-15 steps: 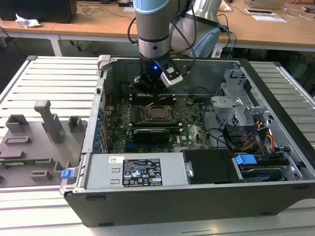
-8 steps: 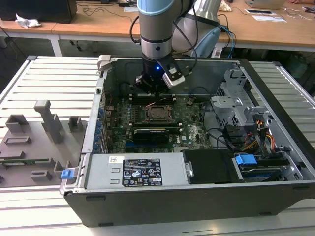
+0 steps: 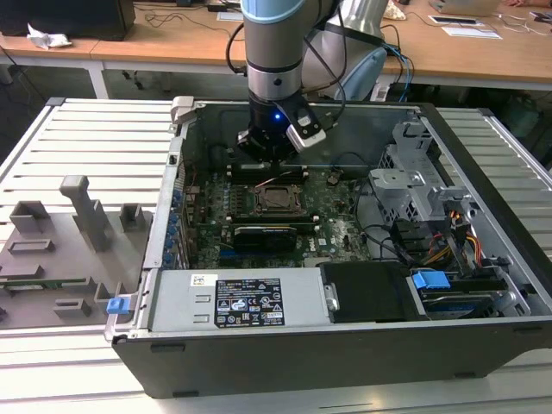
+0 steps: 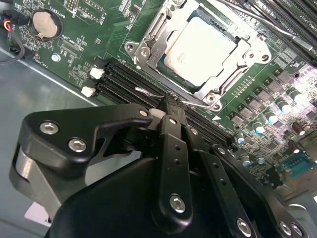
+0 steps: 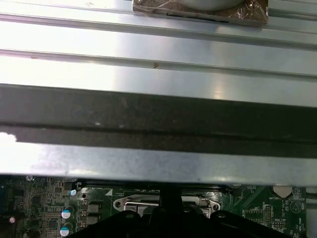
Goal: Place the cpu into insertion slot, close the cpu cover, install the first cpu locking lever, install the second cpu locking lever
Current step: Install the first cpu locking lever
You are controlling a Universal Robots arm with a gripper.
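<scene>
The cpu (image 4: 200,47), a silvery square chip, lies in the insertion slot (image 3: 278,198) on the green motherboard inside the open computer case. The cpu cover (image 4: 153,44), a silver metal frame, lies flat around the chip. A thin wire locking lever (image 4: 146,90) sticks up at a slant from the socket's corner beside the memory slots. My gripper (image 4: 169,103) is shut, and its black tip is at that wire's middle. In the exterior view the gripper (image 3: 272,164) hangs straight down just behind the socket. The first wrist view shows the socket's edge (image 5: 163,203) past the black gripper body.
Black memory slots (image 4: 124,79) and a coin battery (image 4: 45,22) lie near the socket. A black expansion card (image 3: 263,233), the power supply (image 3: 233,302) and a drive cage (image 3: 414,181) crowd the case. The case wall (image 5: 158,124) stands close. A grey fixture tray (image 3: 60,250) lies outside.
</scene>
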